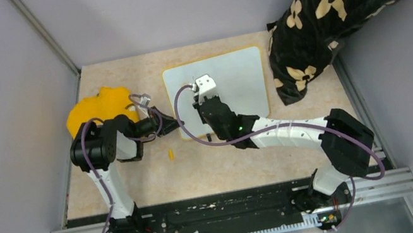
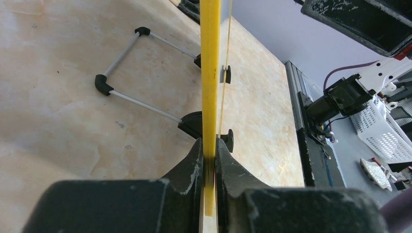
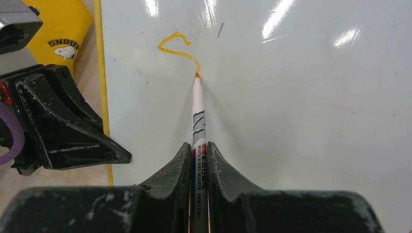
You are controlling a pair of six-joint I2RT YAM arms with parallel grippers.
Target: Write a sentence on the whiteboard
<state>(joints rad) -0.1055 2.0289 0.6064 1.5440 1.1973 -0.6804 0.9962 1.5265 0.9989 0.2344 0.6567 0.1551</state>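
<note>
The whiteboard (image 1: 236,79) stands tilted on the table, glossy white with a thin yellow frame. My left gripper (image 1: 172,124) is shut on its left edge; the left wrist view shows the jaws (image 2: 210,150) clamped on the yellow frame (image 2: 210,73). My right gripper (image 1: 205,94) is over the board's left part, shut on a white marker (image 3: 198,121). The marker's orange tip touches the board (image 3: 291,121). Of the sentence, only one curved orange stroke (image 3: 176,46) shows, ending at the tip.
A yellow cloth (image 1: 99,110) lies left of the board, behind my left gripper. A small orange cap (image 1: 171,155) lies on the table near the board's front left corner. A black flowered cushion (image 1: 338,3) leans at the back right. The board's wire stand (image 2: 126,73) shows underneath.
</note>
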